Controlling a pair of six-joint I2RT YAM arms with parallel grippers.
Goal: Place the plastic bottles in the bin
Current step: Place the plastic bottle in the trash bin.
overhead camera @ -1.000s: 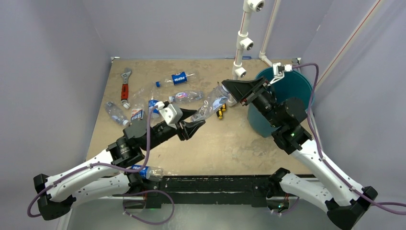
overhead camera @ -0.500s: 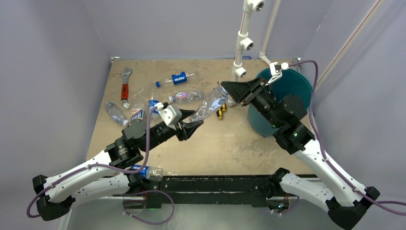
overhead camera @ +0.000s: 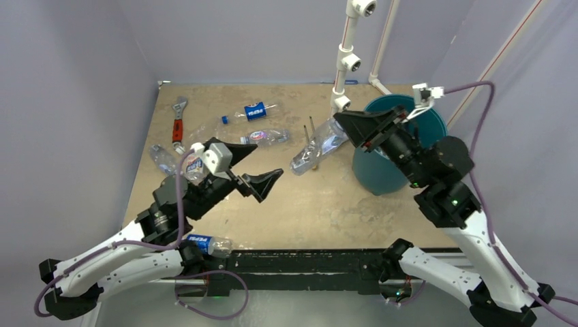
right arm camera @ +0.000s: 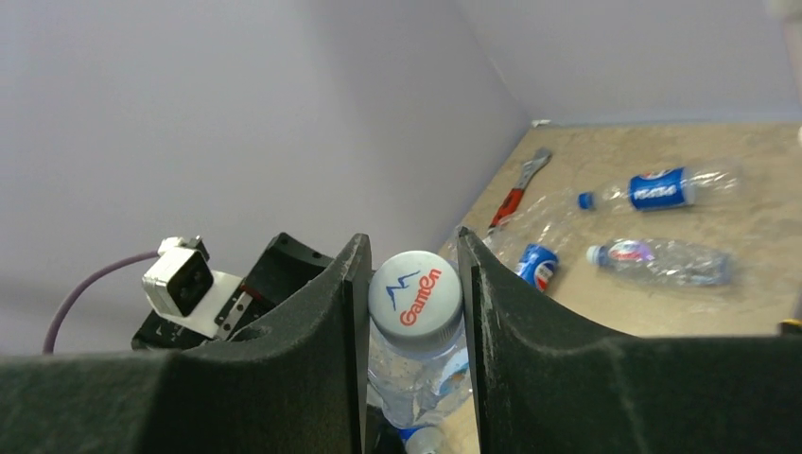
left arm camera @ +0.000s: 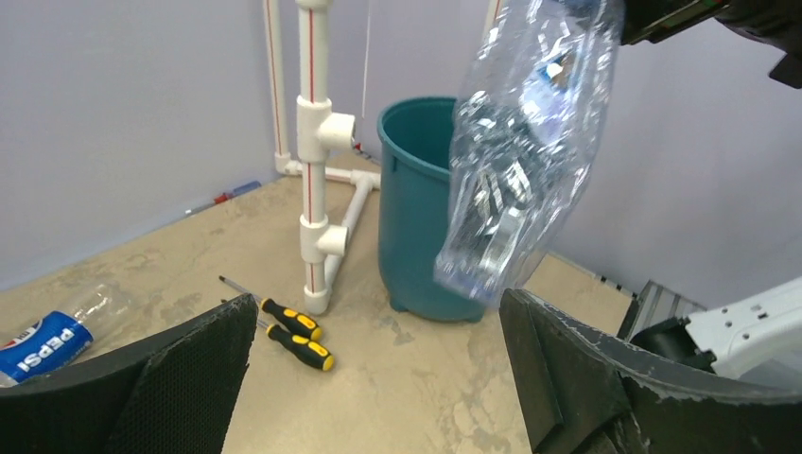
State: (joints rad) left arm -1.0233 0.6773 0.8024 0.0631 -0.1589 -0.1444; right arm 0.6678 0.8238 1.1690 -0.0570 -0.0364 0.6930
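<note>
Right gripper hides bottle neck — partly.

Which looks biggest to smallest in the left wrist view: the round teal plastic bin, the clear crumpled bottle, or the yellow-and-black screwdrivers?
First: clear crumpled bottle, then round teal plastic bin; the bottle is nearer the camera and overlaps the bin.
Last: yellow-and-black screwdrivers.

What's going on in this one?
The right gripper grips a clear bottle by its capped neck and holds it tilted in the air beside the teal bin, not yet over it. The left gripper is open and empty. Several more bottles lie on the table.
</note>
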